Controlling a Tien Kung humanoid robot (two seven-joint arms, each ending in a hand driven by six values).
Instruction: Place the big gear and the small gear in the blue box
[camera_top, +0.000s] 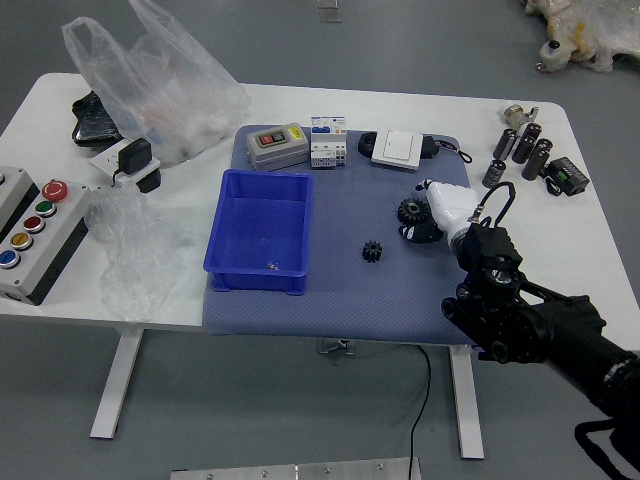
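The right hand (450, 208) is at the big gear (411, 211) on the blue mat (350, 310), thumb and fingers apart around it; whether they touch it, I cannot tell. The small gear (372, 251) lies left and nearer, between hand and blue box (258, 282).

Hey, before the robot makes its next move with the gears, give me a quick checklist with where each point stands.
1. Blue box upright, open side up: ok.
2. Right hand at the big gear: ok.
3. Big gear firmly gripped: cannot tell; the hand partly surrounds it, but the hold isn't clear.
4. Small gear out of the straight line from big gear to box: ok, it lies nearer the table's near edge.
5. Both gears in the box: not ok, both are outside.
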